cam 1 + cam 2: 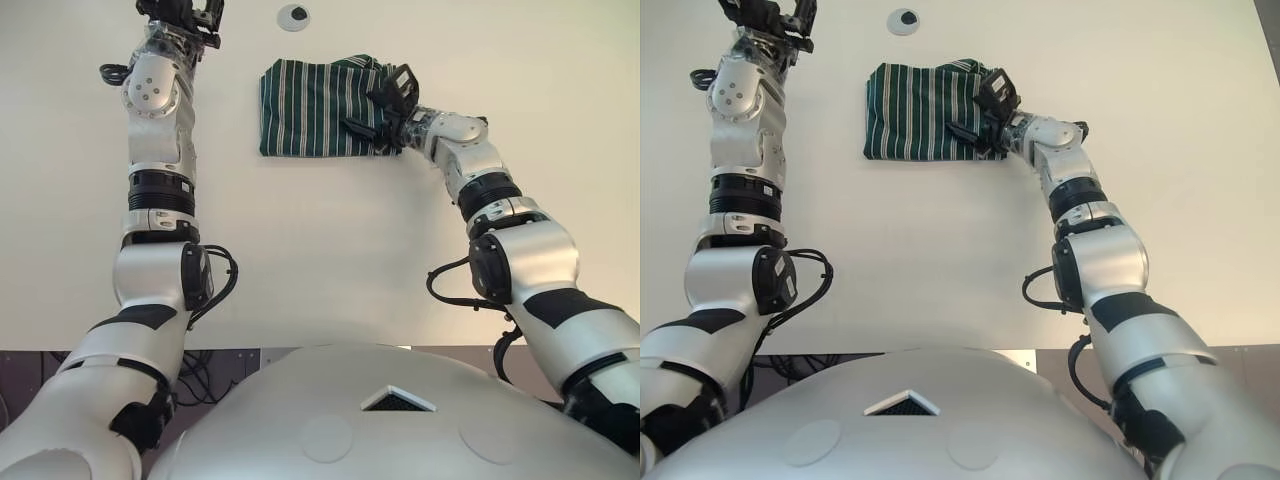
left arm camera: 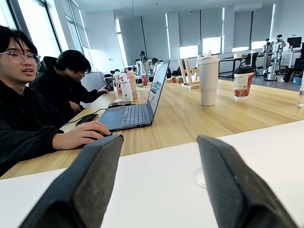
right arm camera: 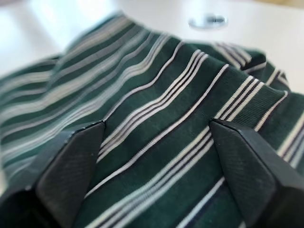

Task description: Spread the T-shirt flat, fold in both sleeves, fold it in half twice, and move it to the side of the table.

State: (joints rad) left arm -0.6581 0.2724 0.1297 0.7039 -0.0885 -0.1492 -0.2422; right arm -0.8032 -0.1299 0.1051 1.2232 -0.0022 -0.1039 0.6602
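The T-shirt (image 1: 315,110), folded small, was found between the wide-spread fingers of the right gripper (image 1: 382,105), ungripped. The left gripper (image 2: 159,139) was held open, empty, well apart. The move aside was judged next, closure being needed first.

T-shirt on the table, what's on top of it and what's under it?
The right hand sits over the folded T-shirt at its right edge, open, with fabric between its fingers. Beneath lies the white table; the patch of table the cloth covers, and its inner folds, cannot be seen.
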